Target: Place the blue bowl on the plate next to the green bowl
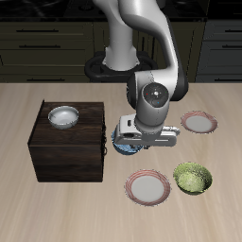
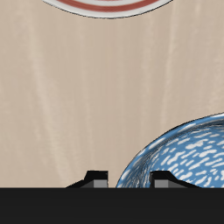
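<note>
- Blue-and-white mottling marks the blue bowl (image 1: 124,144), which sits on the table (image 1: 57,208) just beside the dark wooden cabinet (image 1: 66,142), mostly hidden under the arm.
- The pincer (image 1: 132,140) hangs right over the bowl; in the wrist view its fingertips (image 2: 98,178) straddle the bowl's rim (image 2: 179,162), but whether it grips the rim I cannot tell.
- By my reading the task is at its start: the bowl is not yet lifted or carried.
- The plate (image 1: 148,186) lies nearer the table's front edge, just beside the green bowl (image 1: 193,177), its centre bare.
- A second, smaller-looking plate (image 1: 198,122) lies farther back, and a white-grey bowl (image 1: 64,116) rests on the cabinet.
- Nothing stands between the bowl and the plate; only the cabinet crowds the lift.
</note>
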### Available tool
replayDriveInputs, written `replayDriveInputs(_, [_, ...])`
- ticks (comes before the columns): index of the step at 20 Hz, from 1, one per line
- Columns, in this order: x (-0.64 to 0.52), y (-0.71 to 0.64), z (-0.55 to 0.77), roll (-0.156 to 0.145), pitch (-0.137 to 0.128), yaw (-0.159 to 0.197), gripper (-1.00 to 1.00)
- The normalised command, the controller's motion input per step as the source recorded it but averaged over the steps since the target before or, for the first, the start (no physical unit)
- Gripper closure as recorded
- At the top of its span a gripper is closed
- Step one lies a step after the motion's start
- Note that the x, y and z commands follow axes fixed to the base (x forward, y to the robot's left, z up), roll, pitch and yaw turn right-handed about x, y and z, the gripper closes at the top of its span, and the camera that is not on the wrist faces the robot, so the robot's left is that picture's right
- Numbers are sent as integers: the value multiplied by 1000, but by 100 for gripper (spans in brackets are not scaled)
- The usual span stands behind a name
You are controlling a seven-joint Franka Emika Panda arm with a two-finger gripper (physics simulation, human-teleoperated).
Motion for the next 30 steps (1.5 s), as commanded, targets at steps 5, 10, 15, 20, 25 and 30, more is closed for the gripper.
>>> replayDriveInputs(5, [-7,-4,268,-5,-29,14,100])
replayDriveInputs(10, [25,65,381,3,-51,18,100])
replayDriveInputs(15, [-42,101,409,19,-69,8,100])
replayDriveInputs(20, [-8,126,480,29,-81,7,100])
replayDriveInputs(25, [181,102,165,13,-25,2,100])
replayDriveInputs(30, [148,70,87,3,-11,3,100])
